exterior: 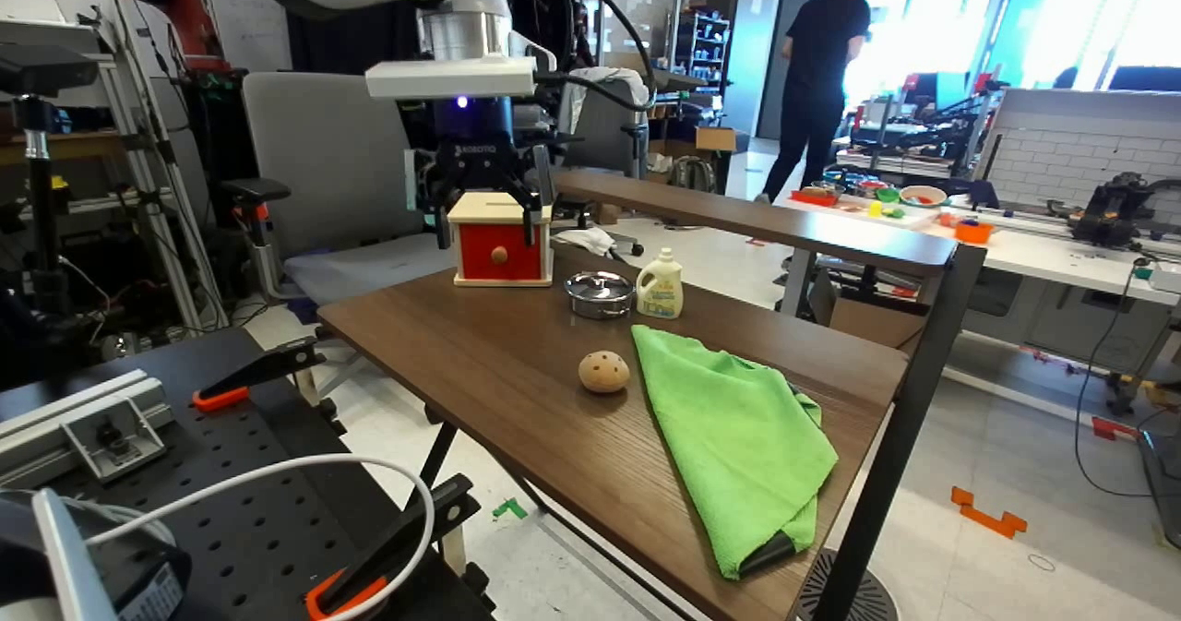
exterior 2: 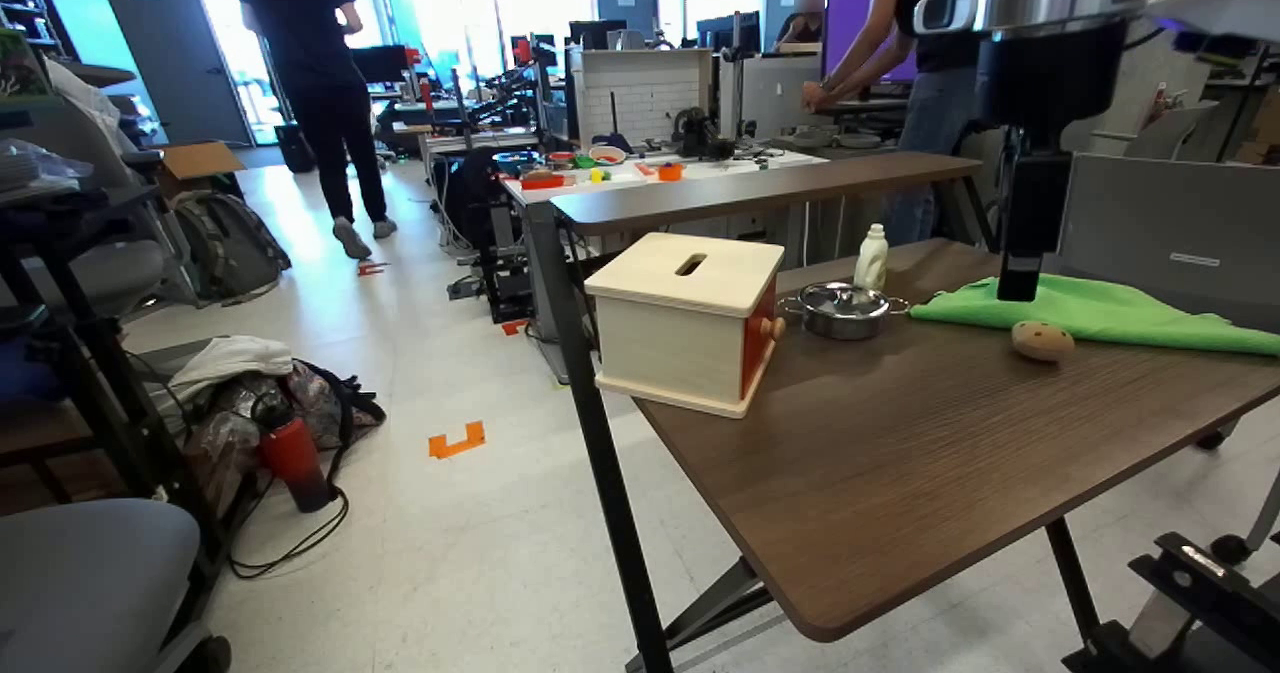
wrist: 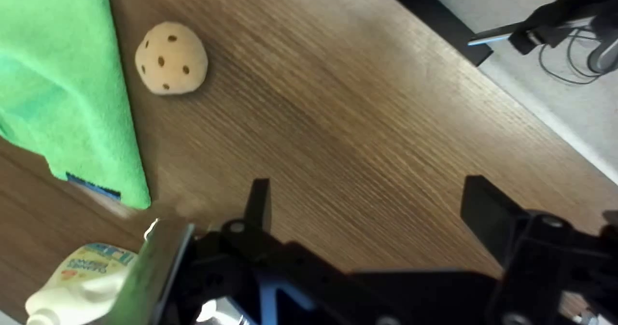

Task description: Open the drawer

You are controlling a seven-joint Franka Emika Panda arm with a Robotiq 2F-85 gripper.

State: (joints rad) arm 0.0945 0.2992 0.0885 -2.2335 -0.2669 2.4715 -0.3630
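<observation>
The drawer's red front point(exterior: 478, 250) with its round wooden knob point(exterior: 499, 255) sits within a pale wooden box point(exterior 2: 665, 348) at the table's end. In an exterior view the red front point(exterior 2: 756, 349) shows edge-on, seemingly flush with the box, and the knob point(exterior 2: 773, 328) sticks out. My gripper point(exterior: 487, 229) is open and empty. It points down in the air above the table and overlaps the box in the other exterior view. In an exterior view the gripper point(exterior 2: 1019, 288) is well apart from the knob, on the knob's side. The wrist view shows the open fingers point(wrist: 367, 185) over bare wood; the drawer is out of view there.
A lidded metal pot point(exterior: 600, 294) and a cream bottle point(exterior: 660, 285) stand beside the box. A tan ball point(exterior: 603, 372) and a green cloth point(exterior: 738, 436) lie on the table point(exterior: 517, 363). A raised shelf point(exterior: 738, 215) runs along one table edge.
</observation>
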